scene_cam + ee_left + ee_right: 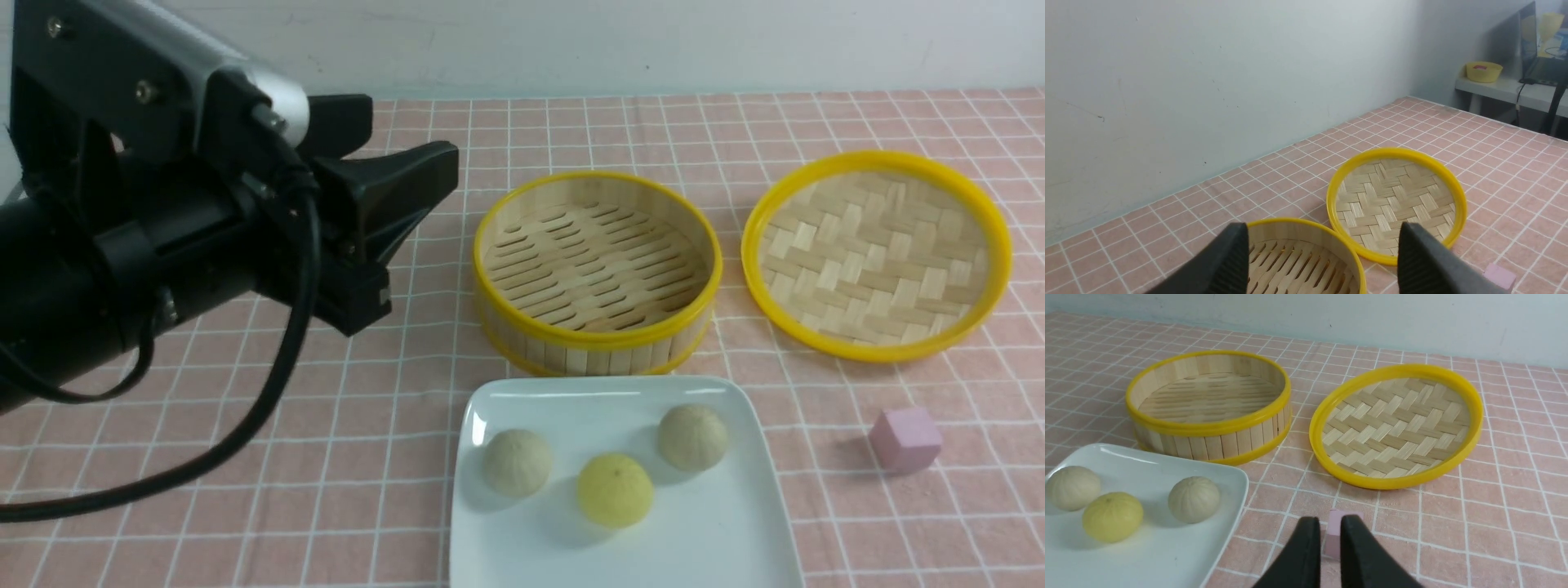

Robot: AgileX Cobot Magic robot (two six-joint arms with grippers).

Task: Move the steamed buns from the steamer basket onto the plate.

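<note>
On the pink-checked desk (245,457), three round buns (614,488) are sitting dome-up on the plate (735,539), well right of the gaping left pincer (408,175); right pincer (1326,526) nearly closed, empty.

- Bright light is filling most of the three views; only the space under the side table is sitting in darkness.
- The plate (718,531) is showing thin white glare streaks along its far rim, and again in the right wrist view.
- The buns (614,490) and the cube (904,439) are casting short, soft shadows toward the left of the front view.
- The left arm (122,245) is looming large, dark and slightly soft at the left of the front view.
- The fingers (1224,265) are blurring at the bottom of both wrist views.
- The upper right of the left wrist view is looking dim.
</note>
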